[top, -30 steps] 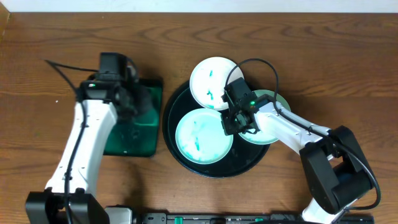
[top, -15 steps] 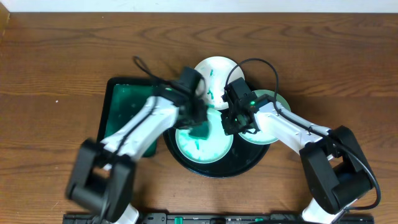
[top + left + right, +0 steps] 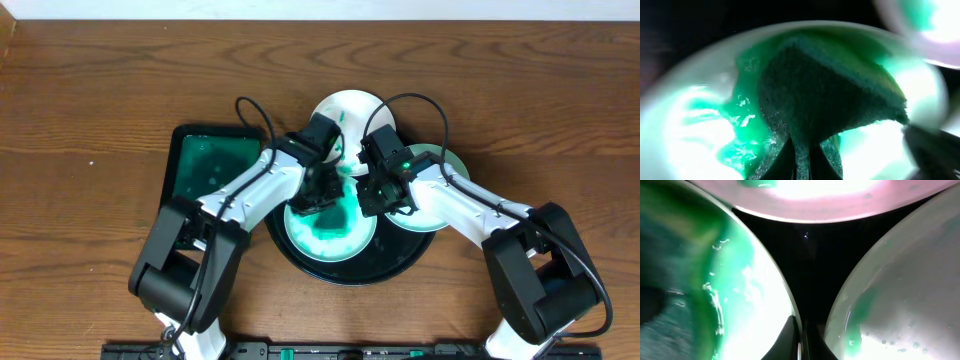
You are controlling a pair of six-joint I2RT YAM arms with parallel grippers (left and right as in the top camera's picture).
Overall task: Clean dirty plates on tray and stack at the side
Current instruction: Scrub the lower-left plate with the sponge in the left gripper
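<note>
Green sponge (image 3: 830, 95) clamped in left end effector (image 3: 800, 159), on plate (image 3: 338, 238); right end effector (image 3: 801, 331) closed

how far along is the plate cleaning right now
Done: nothing stacked beside the tray yet; the right plate looks pale, maybe wiped. In hand: the left hand presses the sponge onto the front plate, teal smeared across it, right hand shut at its rim. Left: the streaked back plate, then stacking all three.

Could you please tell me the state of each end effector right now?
Left end effector: closed, holding the sponge.
Right end effector: closed; whether it holds anything cannot be told.
</note>
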